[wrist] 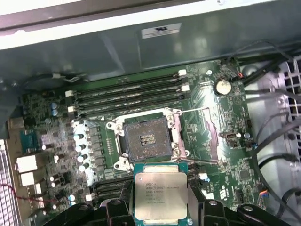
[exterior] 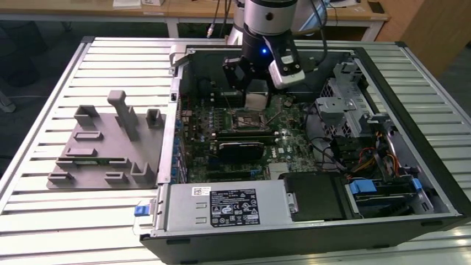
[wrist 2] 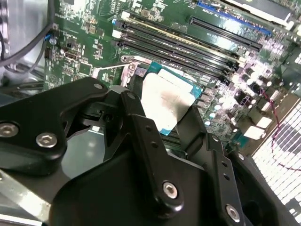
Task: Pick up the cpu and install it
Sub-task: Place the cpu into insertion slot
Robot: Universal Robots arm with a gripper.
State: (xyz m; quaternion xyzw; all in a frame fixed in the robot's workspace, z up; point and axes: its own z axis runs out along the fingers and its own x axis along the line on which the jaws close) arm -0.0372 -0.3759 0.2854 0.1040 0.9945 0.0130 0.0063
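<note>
Your gripper (exterior: 255,100) sits in the upper middle of the exterior view, reaching down into the open computer case (exterior: 442,185), and it's clamped on the cpu (exterior: 255,101). In both wrist views you can see the black fingers (wrist: 123,207) pinching the chip on two opposite edges, so the jaws are wide and closed on it. In the first wrist view the cpu (wrist: 161,192) faces the camera, silver top out and pale border all round. In the second wrist view the cpu (wrist 2: 165,102) glares bright between the fingers (wrist 2: 137,123). The chip is not seated: the socket (wrist: 147,139) lies bare with its dark contact field exposed, and the cpu hangs just beside it, off the board. In the exterior view the socket (exterior: 246,119) is right below the chip in the frame. The memory slots (wrist: 127,94) run along the socket's far side. The grey fixture (exterior: 107,146) is at the exterior view's left on the slatted table (exterior: 44,221), well apart from the arm. The silver power supply (exterior: 220,207) sits at the case's lower edge.
</note>
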